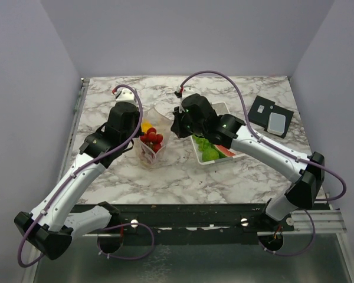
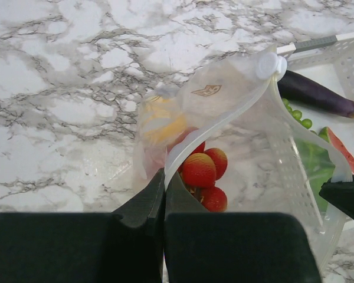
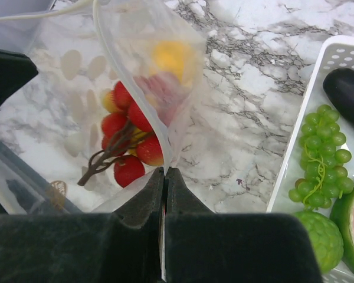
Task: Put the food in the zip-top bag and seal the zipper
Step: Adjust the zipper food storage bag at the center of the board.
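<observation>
1. Your left gripper [image 2: 164,191] and right gripper [image 3: 165,175] are each pinched tight on the rim of the zip-top bag [image 2: 224,100], beside the white basket [image 3: 301,135].
2. Pull too hard and the rim may slip out or tear.
3. Tip the bag and the cherries [image 2: 199,170] could roll out.
4. Let go, and the mouth may flop shut before the grapes [image 3: 321,147] go in.

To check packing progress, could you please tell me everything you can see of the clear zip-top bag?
The clear, crinkly thin plastic zip-top bag is held upright over the white marble table, its mouth unsealed and spread open. The black left end effector pinches one lip of the mouth and the black right end effector the other, both shut. A gold logo is printed near the rim. A red toy cherry cluster and a yellow-orange toy piece show through inside.
</observation>
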You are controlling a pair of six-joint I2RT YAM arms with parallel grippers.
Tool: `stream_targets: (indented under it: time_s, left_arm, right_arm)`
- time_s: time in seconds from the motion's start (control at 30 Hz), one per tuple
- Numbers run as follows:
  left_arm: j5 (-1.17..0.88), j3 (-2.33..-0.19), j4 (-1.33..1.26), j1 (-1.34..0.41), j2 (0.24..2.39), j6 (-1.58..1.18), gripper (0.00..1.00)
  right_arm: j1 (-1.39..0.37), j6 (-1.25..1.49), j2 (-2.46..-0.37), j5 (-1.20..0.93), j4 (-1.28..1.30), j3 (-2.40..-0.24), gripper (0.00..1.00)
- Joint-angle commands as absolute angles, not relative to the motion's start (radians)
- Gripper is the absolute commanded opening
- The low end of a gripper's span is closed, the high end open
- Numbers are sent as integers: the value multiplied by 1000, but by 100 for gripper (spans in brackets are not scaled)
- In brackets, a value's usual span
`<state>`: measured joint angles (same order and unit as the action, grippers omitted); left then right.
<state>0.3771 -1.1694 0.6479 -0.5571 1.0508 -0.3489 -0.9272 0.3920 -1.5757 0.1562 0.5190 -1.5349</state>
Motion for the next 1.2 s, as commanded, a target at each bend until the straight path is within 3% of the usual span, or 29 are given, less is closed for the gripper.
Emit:
stream_targets:
  time_s: [0.0,0.63,1.17]
  left_arm:
    - [434,-1215,668,-552,1033,-318,0]
    - [563,-1276,770,-552,1088,-266,0]
    - [500,-1151,677,-554,1129,-283,0]
  right_arm:
    - [-923,400,-1604,149,487,-1534,1]
    - [-923,464,-1795,36,366,-1603,1]
    - [-910,494,-1777,100,333,-1415,1]
